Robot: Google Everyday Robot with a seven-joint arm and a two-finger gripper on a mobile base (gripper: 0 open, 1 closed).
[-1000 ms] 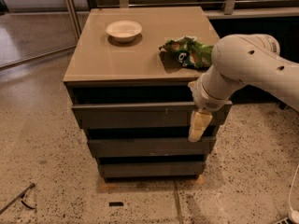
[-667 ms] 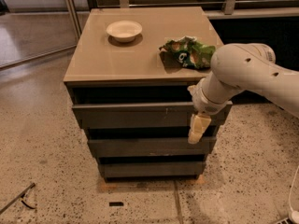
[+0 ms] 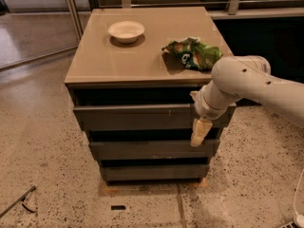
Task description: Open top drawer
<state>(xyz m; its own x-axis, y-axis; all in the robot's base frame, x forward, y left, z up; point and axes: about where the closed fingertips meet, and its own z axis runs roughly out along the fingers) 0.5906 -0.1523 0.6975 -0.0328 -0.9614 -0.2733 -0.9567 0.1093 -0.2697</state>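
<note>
Camera view shows a speckled floor closest to us, with one thin dark rod lying on it at the bottom left and one white cable at the bottom right. On the floor stands one small cabinet with three dark grey drawers, stacked one over the other. The bottom drawer looks the narrowest, the middle drawer is a bit wider, and the top drawer looks the widest. The top drawer sits just under the cabinet top, and a dark gap shows above its front. It has small pale scratches right of the middle. None of the drawers has a handle, and I cannot see what is inside any of them. The gripper is pale yellow and points down. It hangs in front of the right end of the top drawer, and its tip reaches down to the middle drawer. The gripper is wide open, but I cannot tell if it touches the drawer front. The one white arm comes in from the right. Farther back, the tan cabinet top holds two things. One crumpled green bag lies near the right edge. One white bowl sits farther back to the left, and it looks empty. Behind the cabinet stand some metal posts.
</note>
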